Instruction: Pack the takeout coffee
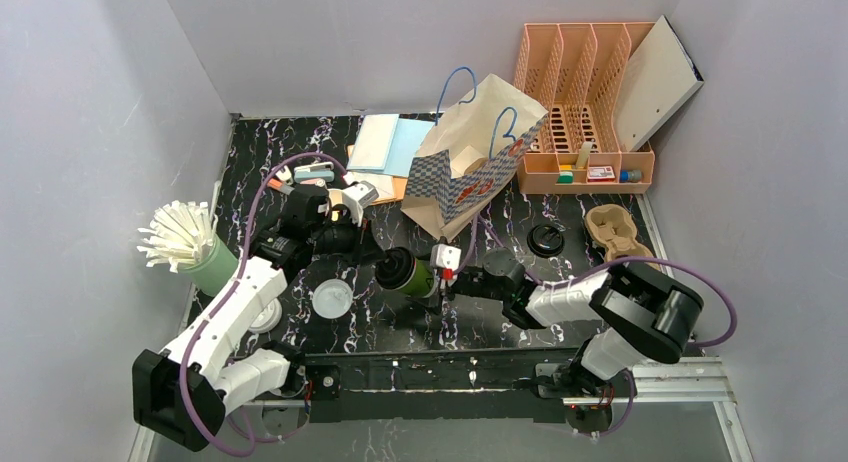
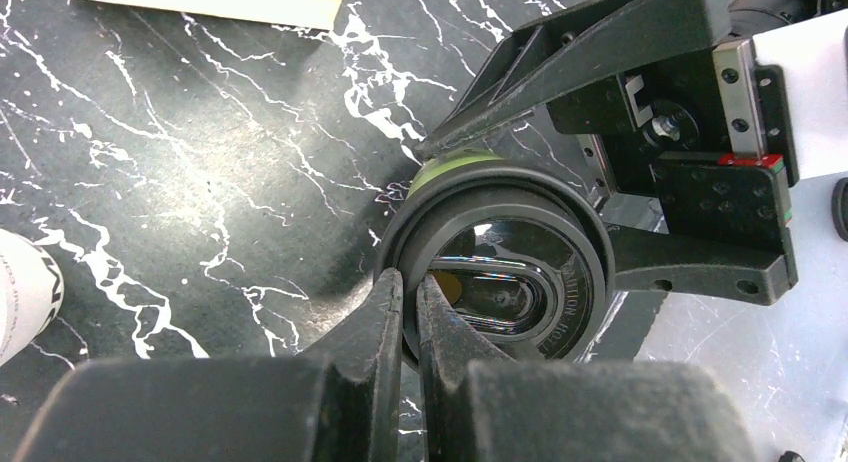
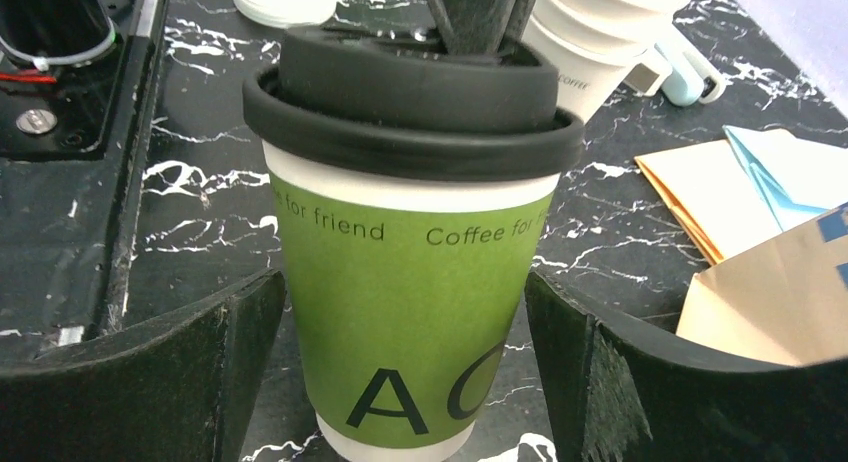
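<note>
The takeout coffee (image 1: 405, 274), a green paper cup (image 3: 410, 302) with a black lid (image 3: 400, 92), is held tilted above the table's middle. My left gripper (image 2: 408, 282) reaches in from above and is shut on the rim of the lid (image 2: 560, 282), one finger inside the rim and one outside. In the top view the left gripper (image 1: 385, 257) sits at the cup's left. My right gripper (image 3: 403, 282) is open around the cup's lower half, with a gap on each side of the wall. It comes from the right in the top view (image 1: 440, 272).
A brown paper bag (image 1: 470, 167) with blue handles stands open behind the cup. A straw holder (image 1: 190, 242) is at the left, a white lid (image 1: 332, 300) near the front. A black lid (image 1: 546, 240), a cardboard carrier (image 1: 612, 229) and a peach organiser (image 1: 585, 102) are at the right.
</note>
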You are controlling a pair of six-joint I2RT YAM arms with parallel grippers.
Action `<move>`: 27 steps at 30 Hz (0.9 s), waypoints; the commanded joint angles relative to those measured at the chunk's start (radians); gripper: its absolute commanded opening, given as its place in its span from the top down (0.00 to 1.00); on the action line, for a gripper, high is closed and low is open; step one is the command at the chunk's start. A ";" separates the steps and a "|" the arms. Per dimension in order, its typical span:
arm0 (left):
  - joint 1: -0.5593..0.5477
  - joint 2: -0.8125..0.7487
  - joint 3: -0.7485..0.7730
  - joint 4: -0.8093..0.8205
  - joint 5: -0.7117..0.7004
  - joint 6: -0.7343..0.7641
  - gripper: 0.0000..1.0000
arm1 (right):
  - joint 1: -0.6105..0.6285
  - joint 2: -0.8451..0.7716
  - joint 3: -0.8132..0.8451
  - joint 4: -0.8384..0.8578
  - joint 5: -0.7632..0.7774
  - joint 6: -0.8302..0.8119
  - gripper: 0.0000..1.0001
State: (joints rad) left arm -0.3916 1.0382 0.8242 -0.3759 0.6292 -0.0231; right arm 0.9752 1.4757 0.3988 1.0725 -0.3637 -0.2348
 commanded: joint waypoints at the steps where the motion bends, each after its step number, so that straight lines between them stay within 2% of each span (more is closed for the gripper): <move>1: -0.009 0.003 0.030 -0.038 -0.048 0.019 1.00 | -0.002 0.057 0.025 0.119 0.029 0.010 0.02; 5: -0.026 0.017 0.054 -0.080 -0.129 0.060 1.00 | -0.004 0.090 0.035 0.119 0.051 0.008 0.02; 10: -0.083 0.049 0.102 -0.150 -0.295 0.078 1.00 | -0.003 0.088 0.013 0.104 0.082 0.000 0.02; 17: -0.171 0.097 0.163 -0.209 -0.467 0.068 1.00 | -0.004 -0.051 -0.049 -0.007 0.134 -0.004 0.02; 21: -0.224 0.131 0.178 -0.215 -0.524 0.054 1.00 | -0.004 -0.184 -0.084 -0.134 0.174 0.051 0.02; 27: -0.293 0.194 0.204 -0.211 -0.575 0.039 1.00 | -0.005 -0.386 0.022 -0.523 0.332 0.360 0.02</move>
State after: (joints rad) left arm -0.6464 1.2079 0.9813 -0.5625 0.1120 0.0273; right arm 0.9752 1.1831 0.3321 0.8177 -0.1600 -0.1017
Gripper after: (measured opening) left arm 0.034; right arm 0.983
